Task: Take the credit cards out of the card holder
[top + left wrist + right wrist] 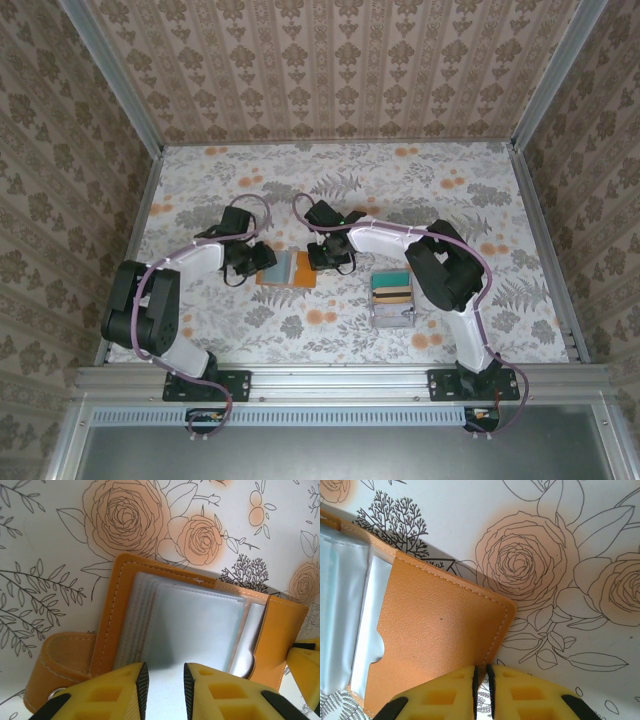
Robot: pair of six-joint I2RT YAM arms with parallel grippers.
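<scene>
Card holder (288, 270) lies open on the counter (450, 200); left jaws slightly parted over its clear sleeves (195, 625), right jaws slightly parted at its flap (440, 630) edge

From where I stand, the flat tabletop (420, 190) is covered in a white cloth printed with grey leaves and orange roses, and two things lie on it. Near the middle is a small orange leather folding card holder (287, 270), spread open and flat (clear plastic sleeves inside). Apart to its right sits a grey rectangular tray (392, 320) with teal and yellow cards.
</scene>
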